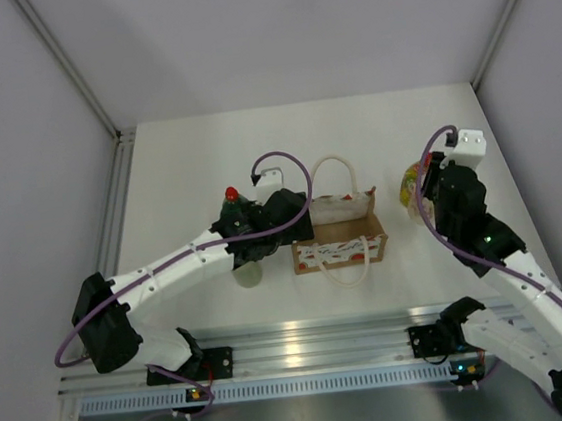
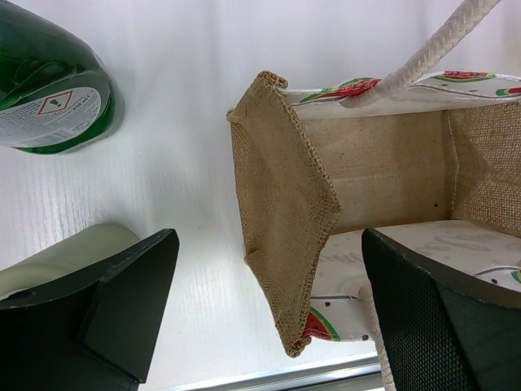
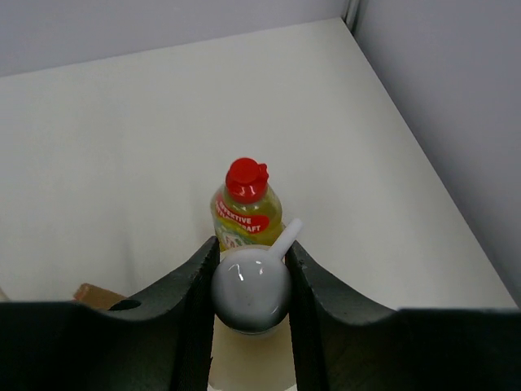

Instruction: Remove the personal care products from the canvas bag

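The canvas bag [image 1: 336, 233] stands open mid-table; the part of its inside that shows in the left wrist view [image 2: 383, 163] looks empty. My left gripper [image 1: 293, 224] is open and empty, its jaws either side of the bag's left end [image 2: 281, 204]. The dark green bottle [image 1: 230, 208] stands left of it, also in the left wrist view [image 2: 53, 90]. The pale bottle [image 1: 249, 272] lies under my left finger [image 2: 130, 301]. My right gripper [image 3: 251, 244] is shut on the cream bottle's white nozzle top [image 3: 251, 293], right of the bag. The yellow bottle [image 3: 247, 213] stands just beyond it.
The bag's rope handles [image 1: 333, 170] loop out at back and front. White walls close the table at left, back and right. An aluminium rail [image 1: 305, 344] runs along the near edge by the arm bases.
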You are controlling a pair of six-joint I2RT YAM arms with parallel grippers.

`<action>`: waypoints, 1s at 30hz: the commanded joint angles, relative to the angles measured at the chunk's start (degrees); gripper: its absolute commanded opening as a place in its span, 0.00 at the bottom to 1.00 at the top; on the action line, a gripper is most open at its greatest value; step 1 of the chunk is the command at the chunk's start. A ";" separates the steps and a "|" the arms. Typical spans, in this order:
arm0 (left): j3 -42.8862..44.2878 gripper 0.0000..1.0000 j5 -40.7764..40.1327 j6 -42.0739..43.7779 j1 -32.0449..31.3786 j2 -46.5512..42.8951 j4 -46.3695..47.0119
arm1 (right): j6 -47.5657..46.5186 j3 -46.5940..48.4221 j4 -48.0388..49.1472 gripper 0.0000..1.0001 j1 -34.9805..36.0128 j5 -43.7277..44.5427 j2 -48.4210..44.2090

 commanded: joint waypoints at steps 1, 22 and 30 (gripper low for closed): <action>-0.43 0.98 -1.39 -0.22 -0.15 -1.61 1.81 | 0.70 -2.88 13.13 0.00 -2.18 -2.46 -3.01; -0.52 0.98 -1.13 0.22 -0.15 -1.61 1.89 | 2.55 -24.68 31.26 0.00 -4.29 -4.48 -5.73; -0.78 0.98 -0.86 0.13 -0.15 -1.61 1.89 | 2.99 -27.32 29.77 0.52 -4.29 -4.13 -10.13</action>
